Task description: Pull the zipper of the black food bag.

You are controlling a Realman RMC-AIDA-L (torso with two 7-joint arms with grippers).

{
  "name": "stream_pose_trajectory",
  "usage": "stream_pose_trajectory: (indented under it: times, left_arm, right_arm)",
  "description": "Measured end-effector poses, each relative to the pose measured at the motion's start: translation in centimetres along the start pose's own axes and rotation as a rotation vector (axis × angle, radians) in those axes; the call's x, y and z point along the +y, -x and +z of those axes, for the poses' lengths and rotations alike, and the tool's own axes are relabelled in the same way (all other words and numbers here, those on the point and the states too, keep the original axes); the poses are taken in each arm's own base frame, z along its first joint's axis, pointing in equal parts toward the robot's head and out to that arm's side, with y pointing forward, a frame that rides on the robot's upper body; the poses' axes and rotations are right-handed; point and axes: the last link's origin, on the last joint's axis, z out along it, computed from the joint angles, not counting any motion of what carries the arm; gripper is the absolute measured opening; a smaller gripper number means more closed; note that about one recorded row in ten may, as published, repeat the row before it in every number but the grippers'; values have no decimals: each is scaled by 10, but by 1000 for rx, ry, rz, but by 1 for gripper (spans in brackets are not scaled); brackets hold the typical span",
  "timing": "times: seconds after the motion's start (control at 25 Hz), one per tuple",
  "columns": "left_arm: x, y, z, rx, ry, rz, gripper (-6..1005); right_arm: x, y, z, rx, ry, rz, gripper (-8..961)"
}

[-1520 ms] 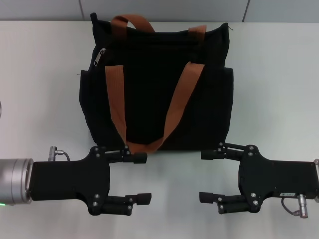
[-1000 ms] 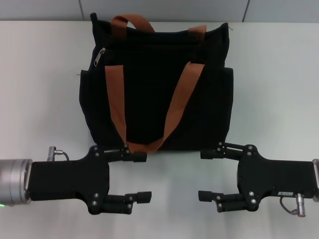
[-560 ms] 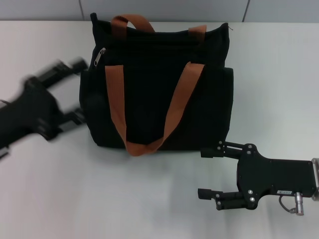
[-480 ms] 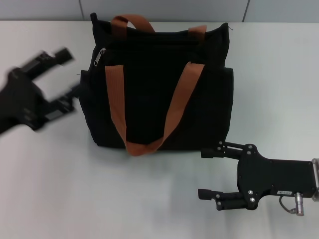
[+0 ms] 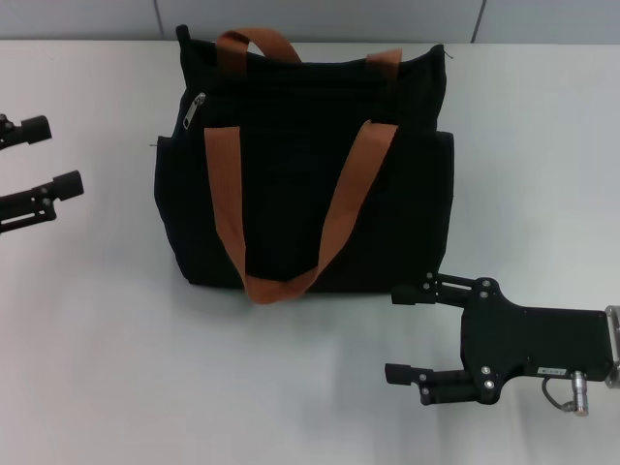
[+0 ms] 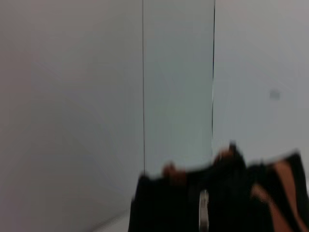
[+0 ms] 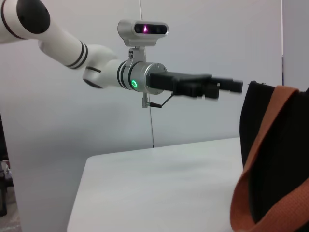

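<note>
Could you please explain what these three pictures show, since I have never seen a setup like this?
This is a two-armed robot. One picture looks down from its head; the other two come from cameras on its wrists. On the white table stands a black food bag with orange-brown handles; its silver zipper sits near the top corner on the robot's left. The left gripper, open, is beside that corner, apart from the bag. The right gripper, also open, waits in front of the bag. Neither holds anything.
</note>
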Motion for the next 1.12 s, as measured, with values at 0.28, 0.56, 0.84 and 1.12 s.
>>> stream_pose_trajectory:
  times: [0.28,0.56,0.84,1.12]
  left_arm:
    - [-9,7,7,-190,20,56,753]
    - [-15,15,40,-213,9,105,749]
    - [-15,23,84,-255,36,156,744]
    - [-18,25,105,-268,16,248,739]
  right_arm:
    - [-1,-1,0,5,-4,-1,817]
    - [-1,-1,0,7,-4,-1,817]
    - [-3,1,2,7,1,-3,818]
    - [-4,2,2,6,1,-2,817]
